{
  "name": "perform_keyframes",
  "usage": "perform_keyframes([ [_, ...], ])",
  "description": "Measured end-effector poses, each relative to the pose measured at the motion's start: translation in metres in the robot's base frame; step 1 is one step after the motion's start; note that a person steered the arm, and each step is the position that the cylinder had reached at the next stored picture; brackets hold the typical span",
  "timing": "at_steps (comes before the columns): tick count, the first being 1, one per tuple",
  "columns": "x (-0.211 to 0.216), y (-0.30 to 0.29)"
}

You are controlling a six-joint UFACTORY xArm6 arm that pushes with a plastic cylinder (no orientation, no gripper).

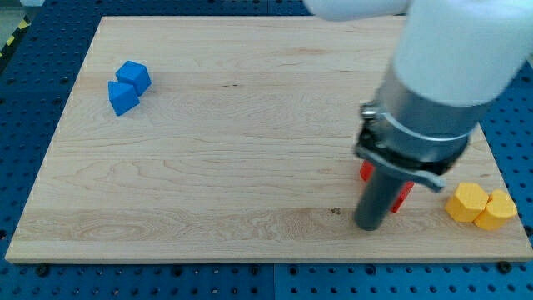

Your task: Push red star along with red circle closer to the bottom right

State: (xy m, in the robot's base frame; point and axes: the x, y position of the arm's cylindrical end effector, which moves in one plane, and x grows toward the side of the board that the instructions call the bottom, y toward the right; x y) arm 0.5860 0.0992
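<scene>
Progress looks good: nearest of all, my tip [368, 225] rests on the wooden board [208, 167] toward its near right part, touching or just beside a red block [403, 197] that shows only as slivers behind my rod; a second red sliver [365, 172] peeks out a little farther back. Star or circle, I cannot tell. I carry no claw, only a rod. Right of these, near the board's edge, sit two yellow blocks [480, 205]. Far left lie two blue blocks [128, 87]. A short push toward the near right corner remains, I judge
</scene>
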Motion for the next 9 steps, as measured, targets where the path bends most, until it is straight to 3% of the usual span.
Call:
perform_keyframes([
  [1, 0.000, -0.009],
  [3, -0.063, -0.047],
  [4, -0.063, -0.042],
  [5, -0.063, 0.013],
  [9, -0.053, 0.061],
])
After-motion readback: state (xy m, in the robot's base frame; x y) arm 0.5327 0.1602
